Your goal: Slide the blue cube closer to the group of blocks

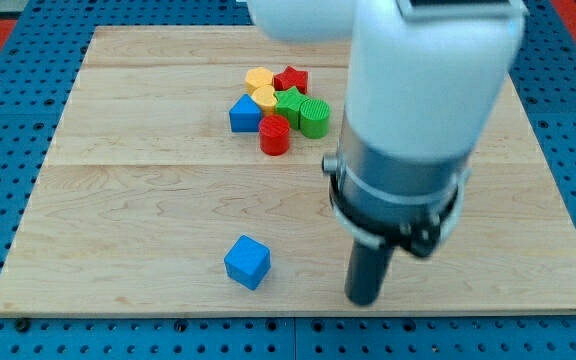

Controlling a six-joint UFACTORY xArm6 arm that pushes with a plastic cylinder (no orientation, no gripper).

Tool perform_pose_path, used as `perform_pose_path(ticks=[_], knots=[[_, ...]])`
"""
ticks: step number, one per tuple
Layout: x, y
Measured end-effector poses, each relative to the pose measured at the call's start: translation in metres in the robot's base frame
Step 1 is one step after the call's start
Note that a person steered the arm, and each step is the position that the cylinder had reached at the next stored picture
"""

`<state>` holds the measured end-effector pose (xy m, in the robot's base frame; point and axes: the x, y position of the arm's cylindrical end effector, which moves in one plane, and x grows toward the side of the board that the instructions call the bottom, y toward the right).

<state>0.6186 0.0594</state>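
The blue cube lies alone near the view's bottom, left of centre, on the wooden board. My tip rests on the board to the cube's right and slightly lower, well apart from it. The group of blocks sits near the view's top: a blue block, a red cylinder, a green cylinder, a green star, a red star, and two yellow blocks. The blocks touch one another.
The arm's white and grey body fills the view's upper right and hides part of the board behind it. A blue perforated table surrounds the board on all sides.
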Motion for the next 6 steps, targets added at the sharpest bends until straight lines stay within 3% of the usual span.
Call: perform_pose_path(ticks=[1, 2, 3, 4, 5, 6], knots=[[-0.025, -0.077], [-0.081, -0.135], [-0.117, -0.143], [-0.066, -0.077], [-0.037, -0.113], [-0.055, -0.187]])
